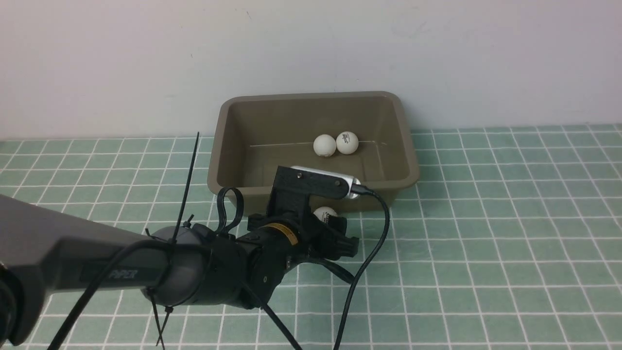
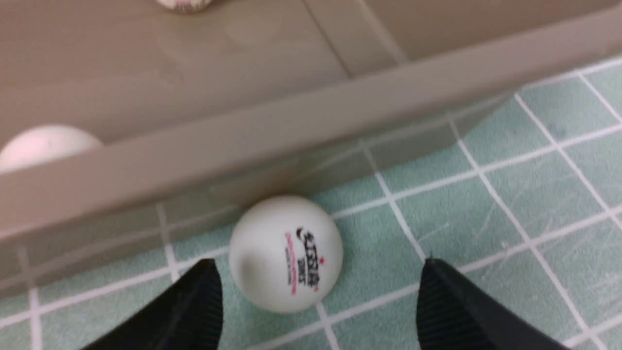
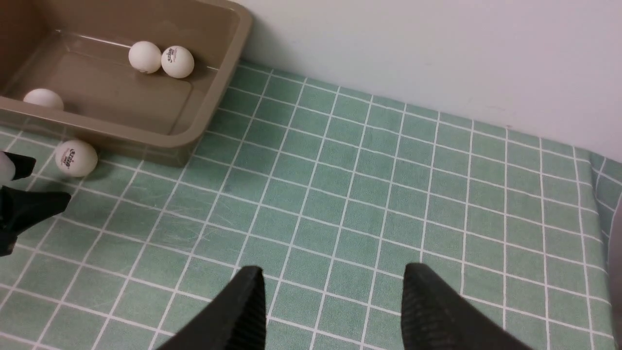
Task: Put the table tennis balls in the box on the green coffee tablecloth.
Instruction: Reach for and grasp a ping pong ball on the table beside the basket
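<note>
The olive-brown box [image 1: 311, 97] stands on the green coffee tablecloth [image 1: 486, 218] against the wall. Two table tennis balls [image 1: 324, 145] [image 1: 347, 142] lie together on its floor; the right wrist view shows a third ball [image 3: 43, 98] by the near wall. One more ball [image 1: 324, 214] rests on the cloth, against the box's near wall. My left gripper [image 2: 318, 265] is open and low over the cloth, with that ball [image 2: 286, 253] just ahead of its fingertips, not gripped. My right gripper [image 3: 333, 272] hangs open and empty above the cloth, right of the box.
A plain wall runs just behind the box. The cloth's right edge [image 3: 595, 165] drops off beyond my right gripper. My left arm [image 1: 97, 272] and its cables [image 1: 369, 253] reach in from the near left.
</note>
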Controlling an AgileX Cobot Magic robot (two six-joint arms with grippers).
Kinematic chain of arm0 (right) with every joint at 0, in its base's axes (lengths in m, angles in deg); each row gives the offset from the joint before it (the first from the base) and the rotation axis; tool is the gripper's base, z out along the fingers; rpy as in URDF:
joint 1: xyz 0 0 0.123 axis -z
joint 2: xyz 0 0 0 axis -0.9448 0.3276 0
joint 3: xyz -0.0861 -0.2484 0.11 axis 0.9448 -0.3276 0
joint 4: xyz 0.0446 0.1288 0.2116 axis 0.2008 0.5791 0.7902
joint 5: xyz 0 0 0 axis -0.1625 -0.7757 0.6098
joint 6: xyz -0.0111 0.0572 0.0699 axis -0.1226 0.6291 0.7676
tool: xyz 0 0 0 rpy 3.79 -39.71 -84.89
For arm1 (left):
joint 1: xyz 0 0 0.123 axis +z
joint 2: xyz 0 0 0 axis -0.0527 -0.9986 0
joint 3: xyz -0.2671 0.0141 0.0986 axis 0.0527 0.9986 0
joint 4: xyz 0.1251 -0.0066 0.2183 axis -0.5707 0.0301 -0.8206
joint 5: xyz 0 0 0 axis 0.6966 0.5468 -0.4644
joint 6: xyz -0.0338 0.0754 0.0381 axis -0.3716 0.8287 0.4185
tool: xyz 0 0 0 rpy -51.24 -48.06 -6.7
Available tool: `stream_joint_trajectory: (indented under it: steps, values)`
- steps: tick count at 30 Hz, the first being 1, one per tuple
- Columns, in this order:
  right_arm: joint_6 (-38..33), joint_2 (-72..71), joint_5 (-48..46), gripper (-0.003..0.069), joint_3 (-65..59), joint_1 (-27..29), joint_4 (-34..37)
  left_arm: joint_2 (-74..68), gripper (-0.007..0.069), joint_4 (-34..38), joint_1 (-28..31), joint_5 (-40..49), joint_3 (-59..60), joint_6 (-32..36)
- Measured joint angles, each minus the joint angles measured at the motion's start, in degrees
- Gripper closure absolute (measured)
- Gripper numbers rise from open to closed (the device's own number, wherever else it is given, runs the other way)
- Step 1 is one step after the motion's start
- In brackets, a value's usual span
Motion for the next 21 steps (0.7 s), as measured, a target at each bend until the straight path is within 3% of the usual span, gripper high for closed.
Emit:
stream_joint_trajectory:
  steps: [21]
  values:
    - [0.0, 0.0, 0.04, 0.0303, 0.0, 0.0, 0.0, -6.25, 0.0146, -0.14, 1.13, 1.48, -5.31, 2.5]
